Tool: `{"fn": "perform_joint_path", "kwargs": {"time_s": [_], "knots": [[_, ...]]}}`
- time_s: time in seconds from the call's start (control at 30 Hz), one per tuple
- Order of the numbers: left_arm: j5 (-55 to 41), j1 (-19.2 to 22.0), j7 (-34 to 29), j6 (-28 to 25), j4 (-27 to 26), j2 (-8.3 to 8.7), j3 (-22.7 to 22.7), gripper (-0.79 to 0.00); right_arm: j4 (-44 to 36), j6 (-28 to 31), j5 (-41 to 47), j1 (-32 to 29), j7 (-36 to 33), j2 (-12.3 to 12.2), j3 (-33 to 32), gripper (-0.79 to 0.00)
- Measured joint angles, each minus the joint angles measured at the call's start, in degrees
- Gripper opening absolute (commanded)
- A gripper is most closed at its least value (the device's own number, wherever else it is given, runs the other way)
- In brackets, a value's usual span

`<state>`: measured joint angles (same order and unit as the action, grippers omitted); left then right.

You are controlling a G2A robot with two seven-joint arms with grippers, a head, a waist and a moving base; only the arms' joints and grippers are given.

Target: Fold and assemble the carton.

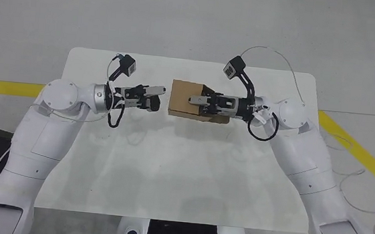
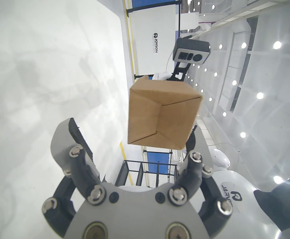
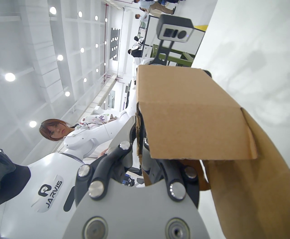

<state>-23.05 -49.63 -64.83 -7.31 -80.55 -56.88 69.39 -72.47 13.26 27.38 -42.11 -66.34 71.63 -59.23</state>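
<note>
The brown carton [image 1: 188, 97] sits over the far middle of the white table [image 1: 169, 176], squared up into a box. My right gripper [image 1: 199, 101] is shut on one carton wall [image 3: 188, 113], one finger [image 3: 133, 129] outside and the other inside, next to a loose open flap [image 3: 249, 172]. The left gripper [image 1: 157, 101] is a short way from the carton's other end, fingers spread. From the left wrist view that end of the carton [image 2: 163, 115] is closed by folded flaps, and my left gripper [image 2: 132, 129] is open with nothing in it.
The table's near half [image 1: 168, 182] is bare white surface. Yellow floor tape [image 1: 5, 88] runs past both sides of the table. A thin cable [image 1: 280, 58] loops above the right arm at the table's far right.
</note>
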Motion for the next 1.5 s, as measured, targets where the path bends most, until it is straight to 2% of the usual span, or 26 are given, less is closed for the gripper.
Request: {"fn": "perform_joint_path", "kwargs": {"time_s": [0.3,0.6,0.83,1.0,1.23,1.27,1.43,1.47,1.5], "knots": [[9.30,-1.85,3.08,-17.52,-3.87,0.58,2.18,0.000,5.38,2.48,-1.88,-1.44,0.33,1.01,4.57,-0.785],[26.46,-4.63,5.37,-36.56,-4.58,1.82,4.88,0.000,14.87,6.82,-2.58,1.37,2.36,3.40,9.85,-0.785],[45.87,-5.39,18.09,-49.95,-4.82,3.49,3.23,0.000,22.64,9.56,-1.24,5.76,2.54,5.81,12.94,-0.785],[55.40,-4.38,23.90,-50.71,-5.05,3.93,0.80,0.000,27.96,10.40,0.14,8.56,1.55,7.58,14.80,-0.785],[68.09,-0.40,36.64,-50.69,-0.93,4.57,-5.85,0.000,34.07,11.96,1.99,11.39,1.35,10.50,17.36,-0.751],[69.63,0.13,38.28,-50.69,-0.33,4.68,-6.84,0.000,34.79,12.23,2.15,11.70,1.61,10.84,17.57,-0.736],[77.59,3.10,47.51,-50.69,3.76,5.43,-12.24,0.000,38.90,13.94,2.13,13.70,2.30,12.49,18.43,-0.348],[78.64,3.63,49.10,-50.69,4.45,5.57,-13.15,0.000,39.54,14.15,2.09,14.08,2.21,12.73,18.54,-0.215],[79.57,4.18,50.65,-50.69,5.12,5.73,-14.01,0.000,40.14,14.31,2.09,14.45,2.05,12.96,18.60,-0.166]]}}
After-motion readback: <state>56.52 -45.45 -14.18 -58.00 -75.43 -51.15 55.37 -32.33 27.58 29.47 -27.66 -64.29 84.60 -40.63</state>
